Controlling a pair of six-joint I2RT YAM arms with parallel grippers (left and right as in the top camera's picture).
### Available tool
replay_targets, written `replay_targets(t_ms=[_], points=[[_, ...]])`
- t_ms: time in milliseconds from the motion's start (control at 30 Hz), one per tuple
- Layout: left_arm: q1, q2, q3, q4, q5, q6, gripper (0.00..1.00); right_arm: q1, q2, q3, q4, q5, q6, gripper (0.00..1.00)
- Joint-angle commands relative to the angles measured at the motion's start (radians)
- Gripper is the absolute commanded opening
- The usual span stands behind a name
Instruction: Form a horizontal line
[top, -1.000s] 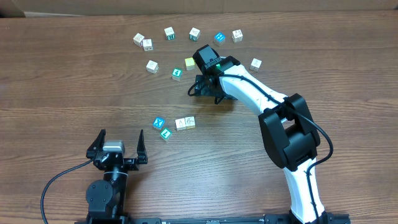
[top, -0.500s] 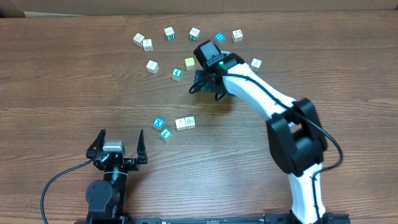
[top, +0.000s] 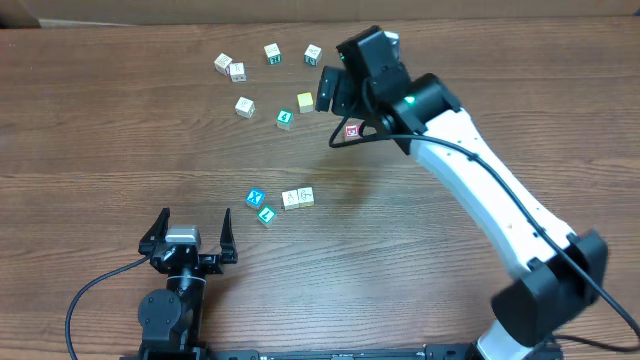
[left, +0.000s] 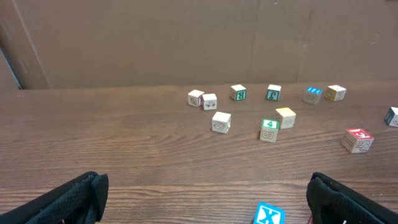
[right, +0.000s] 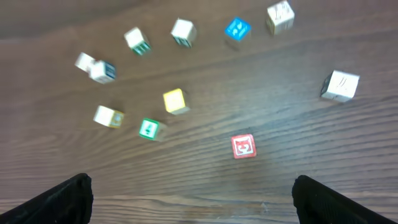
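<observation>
Small lettered cubes lie on the wooden table. A short row near the front holds a blue X cube (top: 256, 197), a teal cube (top: 266, 214) and two white cubes (top: 298, 197). A red cube (top: 352, 130) lies alone at mid-table and shows in the right wrist view (right: 243, 146). My right gripper (top: 335, 112) is open and empty, raised above the red cube (right: 199, 199). My left gripper (top: 190, 235) is open and empty at the front edge, with the blue X cube (left: 268, 214) just ahead of it (left: 205, 199).
Loose cubes form an arc at the back: white ones (top: 223, 63) (top: 272, 52) (top: 313, 52) (top: 245, 105), a yellow one (top: 305, 101) and a green one (top: 285, 119). A blue cube (right: 237, 28) and white cubes (right: 340, 84) lie under my right arm.
My right arm has risen from low over the table. The red cube, covered by the gripper before, now lies uncovered on the table. The left arm has not moved.
</observation>
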Motion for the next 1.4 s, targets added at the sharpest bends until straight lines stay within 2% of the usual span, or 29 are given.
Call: replay_targets(t_ms=[0, 267, 500, 833, 1067, 1200, 1367], points=[[0.004, -0.012, -0.003, 0.001, 0.01, -0.021, 1.0, -0.003, -0.098, -0.002, 0.003, 0.01, 0.0, 1.0], [0.004, -0.012, -0.003, 0.001, 0.01, -0.021, 1.0, -0.004, -0.21, -0.002, 0.001, 0.063, -0.001, 1.0], [0.004, -0.012, -0.003, 0.001, 0.01, -0.021, 1.0, -0.012, -0.227, -0.002, -0.229, 0.091, -0.004, 1.0], [0.004, -0.012, -0.003, 0.001, 0.01, -0.021, 1.0, -0.012, -0.238, -0.002, -0.315, 0.102, 0.001, 1.0], [0.004, -0.012, -0.003, 0.001, 0.01, -0.021, 0.99, -0.011, -0.312, -0.008, -0.364, 0.086, 0.003, 1.0], [0.004, -0.012, -0.003, 0.001, 0.01, -0.021, 1.0, -0.011, -0.381, -0.086, -0.35, 0.085, 0.002, 1.0], [0.004, -0.012, -0.003, 0.001, 0.01, -0.021, 0.99, -0.012, -0.481, -0.291, -0.259, 0.131, -0.008, 1.0]])
